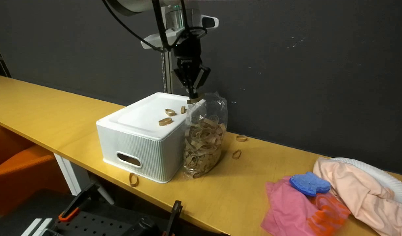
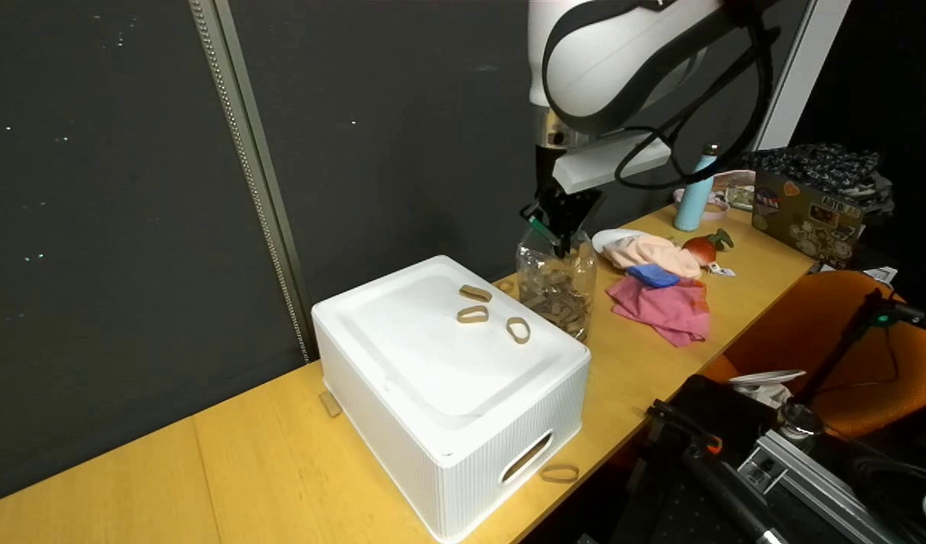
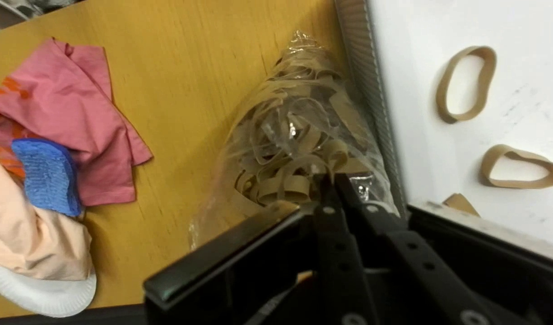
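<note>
Where the carton (image 2: pixel 806 219) shows at the far end in an exterior view, writing is legible: a NASA sticker (image 2: pixel 767 199), plus lettering (image 2: pixel 837 209) that looks like AUTOLAB. Its remaining stickers are too small to read. Wrist view has faint lettering on the tool (image 3: pixel 334 179), not readable. Tool points straight down at the mouth of the bag (image 1: pixel 217 111), fingers pressed together on one tan band (image 1: pixel 195 100). Band sits crosswise, poking out past the tips, long axis near level, slight tilt in an exterior view. Can't tell if the tips are inside the mouth or just over it. Bag is clear, upright, mouth up, long axis close to vertical with a slight lean; lower part packed with similar bands (image 1: pixel 202 144). Stands on the counter (image 1: pixel 240 186), just beside the white box (image 1: pixel 132 142). Three loose bands (image 1: pixel 165 123) lie on the box's top, long axes pointing different ways. Stray bands (image 1: pixel 242 139) lie on the counter near bag and box. Pink cloth (image 1: pixel 287 203) sits well apart from the bag, blue sponge (image 1: pixel 309 183) on it, peach cloth (image 1: pixel 361 186) and plate (image 1: pixel 383 175) alongside. Light-blue bottle (image 2: pixel 695 193) stands upright beyond those, near the carton, in an exterior view.
</note>
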Controlling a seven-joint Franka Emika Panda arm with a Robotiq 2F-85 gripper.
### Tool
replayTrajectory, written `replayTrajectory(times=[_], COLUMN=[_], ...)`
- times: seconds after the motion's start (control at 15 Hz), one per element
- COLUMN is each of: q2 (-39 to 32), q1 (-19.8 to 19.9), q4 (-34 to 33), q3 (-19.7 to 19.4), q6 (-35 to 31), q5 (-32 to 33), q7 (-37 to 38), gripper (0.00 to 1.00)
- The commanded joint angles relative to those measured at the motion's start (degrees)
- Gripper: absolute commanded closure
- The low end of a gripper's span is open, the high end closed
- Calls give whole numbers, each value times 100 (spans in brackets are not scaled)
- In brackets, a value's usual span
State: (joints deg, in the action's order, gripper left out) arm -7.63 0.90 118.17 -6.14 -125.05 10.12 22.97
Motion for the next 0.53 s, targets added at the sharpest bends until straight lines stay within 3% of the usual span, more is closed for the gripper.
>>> replayTrajectory(times=[0.0,0.47], q2=[109,-265], q1=[101,172], q4=[150,-503], q3=[-40,-51], q6=[-196,-255], q5=[164,280], q7=[152,66], gripper=[99,99])
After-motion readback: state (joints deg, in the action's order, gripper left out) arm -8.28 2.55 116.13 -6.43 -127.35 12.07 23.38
